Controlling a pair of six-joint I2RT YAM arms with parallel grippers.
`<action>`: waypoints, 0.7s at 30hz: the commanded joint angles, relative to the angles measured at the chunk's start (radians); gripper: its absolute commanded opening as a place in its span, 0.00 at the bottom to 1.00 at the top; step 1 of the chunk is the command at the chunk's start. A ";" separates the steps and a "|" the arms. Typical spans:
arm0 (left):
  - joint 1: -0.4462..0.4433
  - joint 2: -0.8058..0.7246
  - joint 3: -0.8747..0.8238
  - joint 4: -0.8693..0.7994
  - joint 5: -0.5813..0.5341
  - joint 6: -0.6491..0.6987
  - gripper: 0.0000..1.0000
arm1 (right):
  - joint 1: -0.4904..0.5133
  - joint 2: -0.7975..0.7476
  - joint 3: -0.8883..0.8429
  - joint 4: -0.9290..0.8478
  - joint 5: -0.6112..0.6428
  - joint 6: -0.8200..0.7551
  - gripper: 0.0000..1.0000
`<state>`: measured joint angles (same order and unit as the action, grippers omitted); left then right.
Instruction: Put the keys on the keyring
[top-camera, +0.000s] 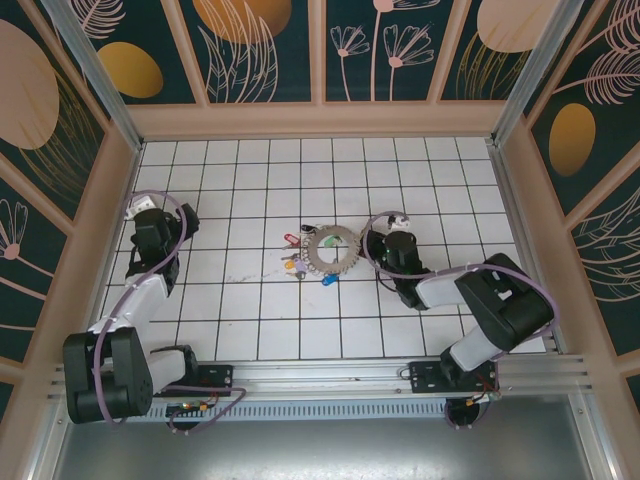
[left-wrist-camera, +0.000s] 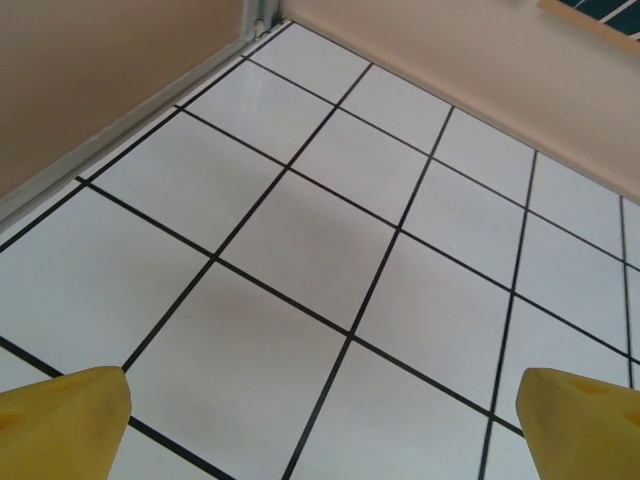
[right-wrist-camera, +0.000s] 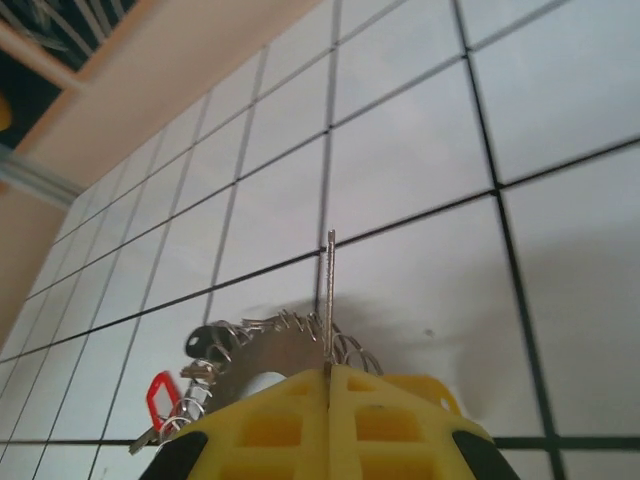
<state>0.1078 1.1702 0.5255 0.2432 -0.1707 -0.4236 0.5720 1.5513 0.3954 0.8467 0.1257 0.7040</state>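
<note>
Top view first: high above and behind the arm bases, tilted down, taking in the whole tiled desk (top-camera: 250, 320) and its walls (top-camera: 320, 118). Left wrist: close over bare tiles, aimed past the left hand (left-wrist-camera: 325, 440) toward the far-left corner (left-wrist-camera: 262, 22). Right wrist: skimming low, looking over the right hand (right-wrist-camera: 329, 372) at the keyring (right-wrist-camera: 280, 345) mid-desk, ground shared with the top view.

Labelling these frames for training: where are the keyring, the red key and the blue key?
keyring (top-camera: 333, 270): top external view, lower band of the ring.
red key (right-wrist-camera: 160, 393): right wrist view, its red plastic head.
blue key (top-camera: 328, 280): top external view, its blue head.
</note>
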 joint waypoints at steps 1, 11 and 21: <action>0.004 0.002 -0.020 0.042 -0.059 -0.008 0.98 | -0.019 -0.010 -0.006 -0.077 0.039 0.112 0.00; 0.004 0.034 -0.082 0.167 -0.121 -0.058 0.98 | -0.113 0.036 -0.004 -0.120 -0.006 0.202 0.00; 0.004 0.013 -0.098 0.181 -0.172 -0.030 0.99 | -0.149 0.023 0.008 -0.218 -0.001 0.237 0.13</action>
<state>0.1078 1.1976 0.4107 0.4046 -0.2897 -0.4648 0.4313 1.5867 0.3954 0.6838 0.1192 0.9230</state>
